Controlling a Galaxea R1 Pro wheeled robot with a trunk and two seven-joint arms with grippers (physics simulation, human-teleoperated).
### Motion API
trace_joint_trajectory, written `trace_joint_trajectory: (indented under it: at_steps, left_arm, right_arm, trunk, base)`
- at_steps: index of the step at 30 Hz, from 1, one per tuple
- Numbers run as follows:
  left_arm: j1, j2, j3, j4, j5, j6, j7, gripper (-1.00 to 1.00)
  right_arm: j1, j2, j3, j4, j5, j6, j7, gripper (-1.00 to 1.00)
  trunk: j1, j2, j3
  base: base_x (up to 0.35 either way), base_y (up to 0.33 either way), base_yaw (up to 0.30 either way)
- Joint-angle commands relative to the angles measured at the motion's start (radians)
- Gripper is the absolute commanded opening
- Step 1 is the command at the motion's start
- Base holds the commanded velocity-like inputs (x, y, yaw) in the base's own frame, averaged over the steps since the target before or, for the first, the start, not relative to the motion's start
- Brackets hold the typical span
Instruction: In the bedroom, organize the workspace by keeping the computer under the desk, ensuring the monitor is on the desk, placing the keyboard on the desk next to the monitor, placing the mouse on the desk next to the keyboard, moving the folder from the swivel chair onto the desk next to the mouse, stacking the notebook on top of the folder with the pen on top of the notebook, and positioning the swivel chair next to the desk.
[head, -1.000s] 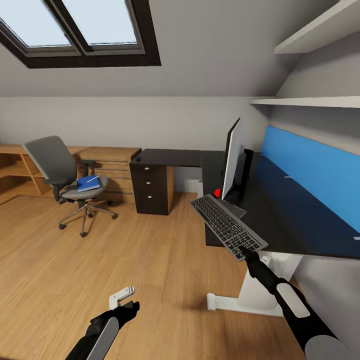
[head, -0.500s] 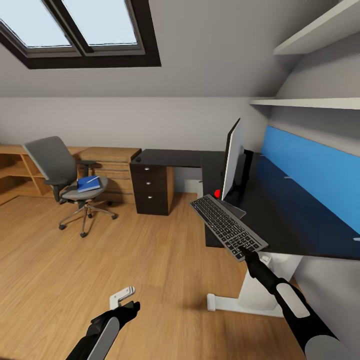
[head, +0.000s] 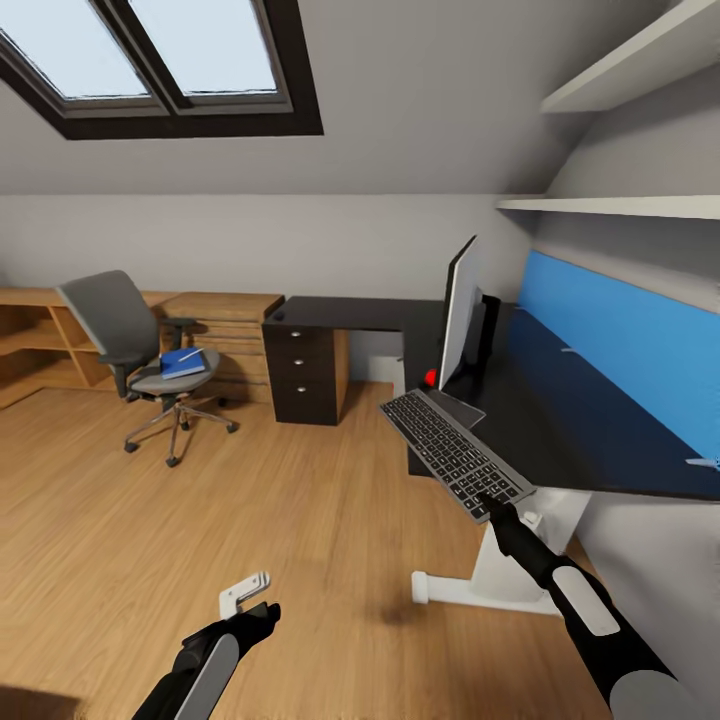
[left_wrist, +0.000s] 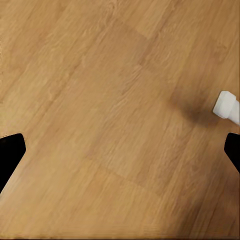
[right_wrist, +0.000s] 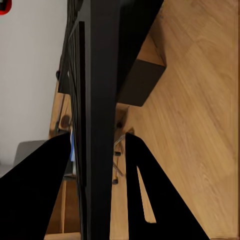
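Note:
My right gripper (head: 497, 507) is shut on the near end of the silver-grey keyboard (head: 453, 451), which hangs tilted in the air just off the front edge of the black desk (head: 560, 425). In the right wrist view the keyboard (right_wrist: 97, 125) stands edge-on between the dark fingers (right_wrist: 37, 200). The monitor (head: 460, 313) stands upright on the desk behind it. Far left, the grey swivel chair (head: 128, 342) carries the blue folder (head: 182, 363) with the white pen (head: 190, 354) on top. My left gripper (head: 262, 610) hangs open over the bare floor (left_wrist: 120, 150).
A black drawer unit (head: 305, 372) stands under the desk's far wing, with light wooden cabinets (head: 225, 318) beside it. A blue panel (head: 630, 340) runs along the right wall under shelves. The desk's white foot (head: 440, 585) lies on the wooden floor. A small red thing (head: 431, 378) sits by the monitor.
The whole picture has shifted a little, so the camera has moved. Both arms look the same and the keyboard stays in my right gripper.

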Motion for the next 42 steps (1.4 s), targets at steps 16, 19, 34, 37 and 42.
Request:
trace_joint_trajectory:
  at_steps: [16, 19, 34, 37, 42]
  left_arm:
    - [-0.001, 0.0, -0.002, -0.001, 0.01, -0.023, 0.009, 1.0]
    - [-0.001, 0.001, -0.019, -0.001, 0.011, -0.038, 0.01, 1.0]
    - [-0.001, 0.001, -0.069, 0.031, 0.009, -0.077, 0.014, 1.0]
    - [-0.001, 0.0, -0.071, 0.031, 0.009, -0.077, 0.014, 1.0]
    - [-0.001, 0.001, -0.075, 0.032, 0.009, -0.077, 0.014, 1.0]
  right_arm:
    - [-0.001, 0.001, 0.0, 0.0, -0.008, 0.011, 0.001, -1.0]
    - [-0.001, 0.001, 0.0, 0.0, -0.008, 0.011, 0.001, -1.0]
    - [0.0, 0.074, 0.079, -0.122, -0.006, -0.013, 0.005, -1.0]
    - [0.013, 0.128, 0.079, -0.165, -0.006, -0.076, -0.001, -1.0]
    - [0.062, 0.166, 0.08, -0.227, -0.007, -0.148, -0.008, -1.0]
  trunk:
    - [-0.001, -0.001, -0.001]
    - [-0.001, -0.001, -0.001]
    - [-0.001, -0.001, -0.001]
    - [-0.001, -0.001, -0.001]
    - [-0.001, -0.001, -0.001]
  base:
    - [-0.041, 0.2, 0.0]
    - [0.164, 0.311, 0.0]
    - [0.224, 0.28, 0.0]
    - [0.245, 0.259, 0.0]
    - [0.246, 0.257, 0.0]
